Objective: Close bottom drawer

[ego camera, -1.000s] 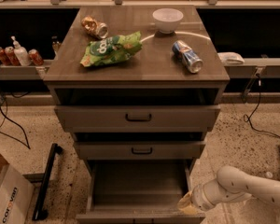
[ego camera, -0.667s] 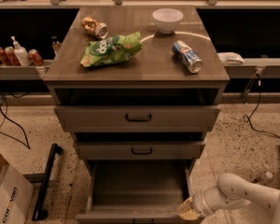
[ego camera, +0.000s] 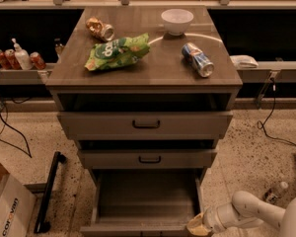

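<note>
The bottom drawer (ego camera: 144, 201) of the grey-brown cabinet is pulled far out; its deep plain box is empty and its front edge lies at the bottom of the camera view. Its handle is only partly in view. My gripper (ego camera: 199, 225) is at the drawer's front right corner, low in the view, on the end of my white arm (ego camera: 251, 211) that comes in from the right. The gripper touches or nearly touches that corner.
The top drawer (ego camera: 146, 124) and middle drawer (ego camera: 148, 158) stand slightly out. On the cabinet top are a white bowl (ego camera: 177, 20), a green chip bag (ego camera: 117, 51), a blue can (ego camera: 198, 59) and a crushed can (ego camera: 100, 28). A cardboard box (ego camera: 5, 206) and a black bar (ego camera: 48, 191) lie on the floor at left.
My gripper and arm have moved down and slightly left along the drawer's right side toward its front corner. The drawer looks unmoved.
</note>
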`<move>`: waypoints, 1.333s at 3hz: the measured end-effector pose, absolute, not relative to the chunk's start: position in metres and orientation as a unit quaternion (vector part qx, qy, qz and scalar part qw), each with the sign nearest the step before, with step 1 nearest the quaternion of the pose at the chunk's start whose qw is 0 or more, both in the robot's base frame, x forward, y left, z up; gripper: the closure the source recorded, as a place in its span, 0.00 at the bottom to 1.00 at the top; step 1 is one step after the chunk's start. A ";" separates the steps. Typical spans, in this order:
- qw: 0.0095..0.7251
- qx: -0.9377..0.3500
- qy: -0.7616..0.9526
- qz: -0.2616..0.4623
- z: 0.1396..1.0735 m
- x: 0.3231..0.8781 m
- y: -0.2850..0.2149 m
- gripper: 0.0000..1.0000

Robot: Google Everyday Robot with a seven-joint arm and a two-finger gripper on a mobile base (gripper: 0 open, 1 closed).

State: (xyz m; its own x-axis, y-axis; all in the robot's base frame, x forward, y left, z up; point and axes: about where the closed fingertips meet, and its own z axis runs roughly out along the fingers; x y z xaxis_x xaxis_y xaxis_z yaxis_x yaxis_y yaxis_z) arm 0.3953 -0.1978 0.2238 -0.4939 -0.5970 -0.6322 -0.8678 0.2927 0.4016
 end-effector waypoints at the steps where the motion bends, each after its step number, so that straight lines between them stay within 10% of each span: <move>1: 0.182 -0.445 0.790 0.381 0.202 0.391 -0.203 1.00; 3: 0.181 -0.440 0.792 0.382 0.204 0.388 -0.204 1.00; 4: 0.181 -0.440 0.791 0.384 0.203 0.387 -0.203 0.82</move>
